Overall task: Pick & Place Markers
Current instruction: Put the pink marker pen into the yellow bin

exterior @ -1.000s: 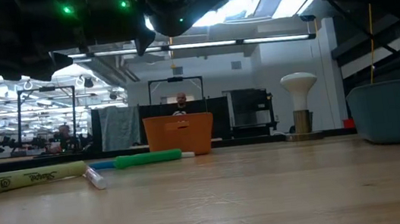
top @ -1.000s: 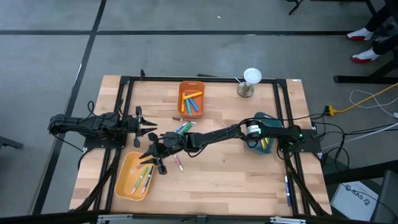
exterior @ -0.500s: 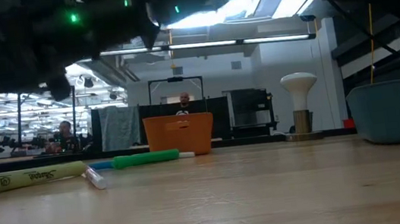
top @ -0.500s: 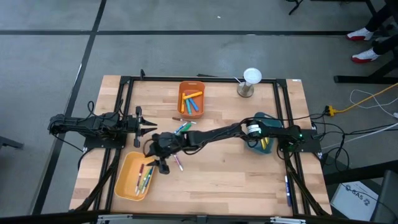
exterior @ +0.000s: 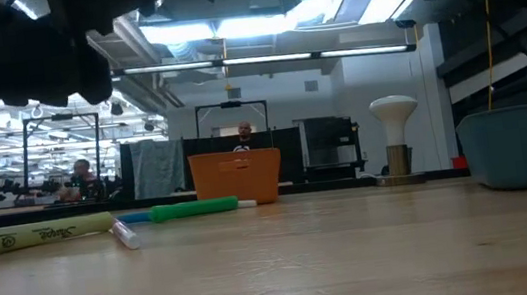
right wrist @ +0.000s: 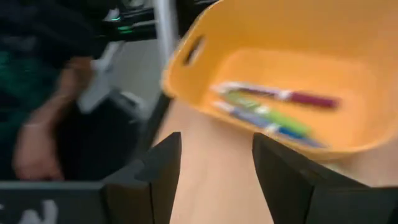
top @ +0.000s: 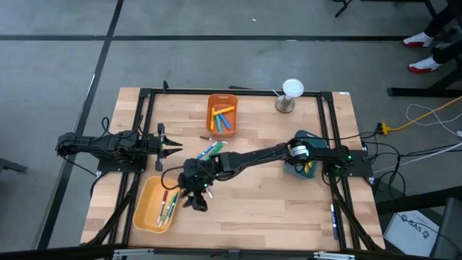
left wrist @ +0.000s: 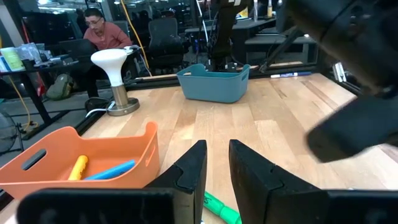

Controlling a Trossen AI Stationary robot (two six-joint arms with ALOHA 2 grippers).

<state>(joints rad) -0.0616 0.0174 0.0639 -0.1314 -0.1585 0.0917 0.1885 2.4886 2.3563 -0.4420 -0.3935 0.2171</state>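
Observation:
My right gripper (top: 193,200) (right wrist: 214,146) hovers open just right of the yellow bin (top: 146,217) (right wrist: 249,37), with nothing between its fingers. Several markers (top: 167,207) (right wrist: 267,106) lie in that bin. Loose markers lie flat on the table: green and blue ones (top: 211,149) (exterior: 195,208), a pink one (top: 208,189) and a yellow one (exterior: 37,234). More markers (top: 223,118) lie in the orange bin (top: 211,108) (exterior: 237,176). My left gripper (top: 177,149) (left wrist: 216,146) waits at the left, pointing level, with a narrow gap and nothing in it.
A teal bin (top: 299,136) (exterior: 525,141) (left wrist: 211,84) sits under my right arm. A white lamp-like stand (top: 291,90) (exterior: 396,136) is at the far edge. A blue pen (top: 333,217) lies by the right rail. A person's hand (right wrist: 43,124) shows beyond the table.
My right gripper has drawn back from over the yellow bin toward the table's near edge and a little right, rolling as it went. A pink-red marker now lies in the yellow bin with the others.

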